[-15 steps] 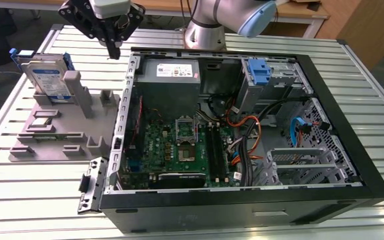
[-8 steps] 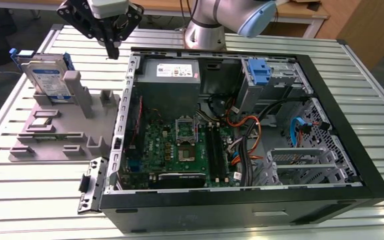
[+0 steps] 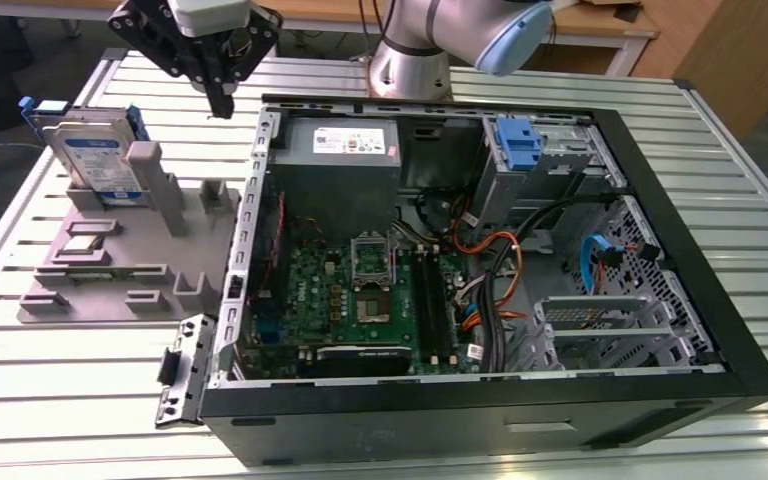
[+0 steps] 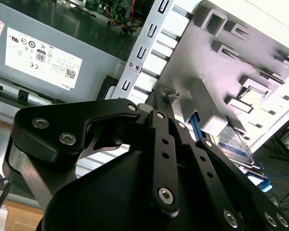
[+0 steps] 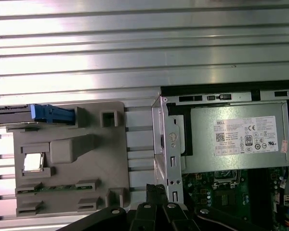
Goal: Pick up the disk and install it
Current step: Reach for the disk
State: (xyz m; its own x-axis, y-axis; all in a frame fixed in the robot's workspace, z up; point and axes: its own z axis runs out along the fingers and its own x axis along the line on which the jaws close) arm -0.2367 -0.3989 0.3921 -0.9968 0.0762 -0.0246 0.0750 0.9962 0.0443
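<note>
- The slatted metal table (image 3: pixel 37 400) carries everything. In the first wrist view, bare slats (image 5: pixel 144 48) run wide and open past the far ends of the case and fixture.
- The open computer case (image 3: pixel 704 330) fills the middle of the exterior view, with its motherboard (image 3: pixel 357 300) and cables laid bare. Both wrist views catch the corner with the grey power supply (image 5: pixel 231 139).
- The grey fixture (image 3: pixel 117 270) lies flat on the exterior view's left of the case, just beside its metal edge, with a narrow strip of slats between them.
- The disk (image 3: pixel 97 155) stands on edge in a slot at the fixture's far end. The exterior view shows its labelled face. The first wrist view shows it from above as a thin blue-framed strip (image 5: pixel 53 113).
- The gripper (image 3: pixel 221 108) hangs above the table near the case's rear corner, apart from the disk. In the second wrist view its tips (image 4: pixel 167 95) meet, pressed together and empty.
</note>
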